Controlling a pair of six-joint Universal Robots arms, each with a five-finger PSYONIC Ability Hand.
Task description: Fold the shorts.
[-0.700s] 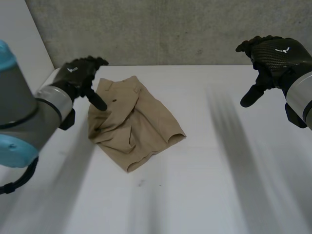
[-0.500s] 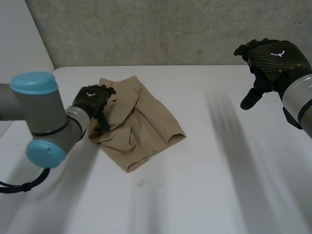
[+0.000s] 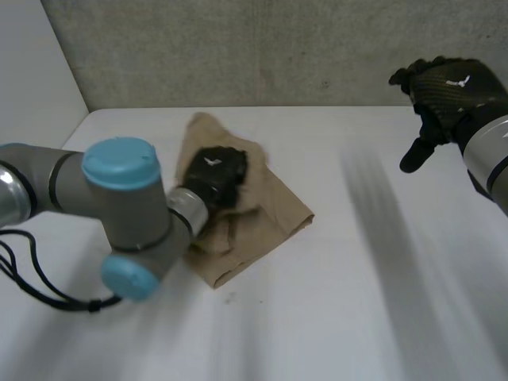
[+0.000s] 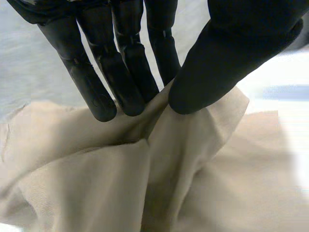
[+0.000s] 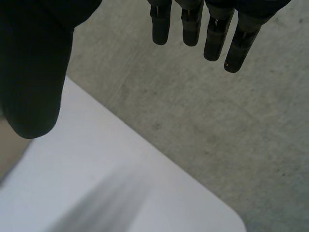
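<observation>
Left of centre in the head view, the left hand (image 3: 213,176) pinches a fold of the tan shorts (image 3: 274,213) between fingers (image 4: 120,77) and thumb. The shorts lie crumpled on the white table (image 3: 357,302). At upper right, the right hand (image 3: 448,89) hangs with fingers relaxed, holding nothing.

Shorts (image 3: 279,213) matt woven cloth, creased; table (image 3: 357,302) smooth white; wall (image 3: 278,48) rough concrete; right hand (image 3: 448,83) carbon-weave sheen
</observation>
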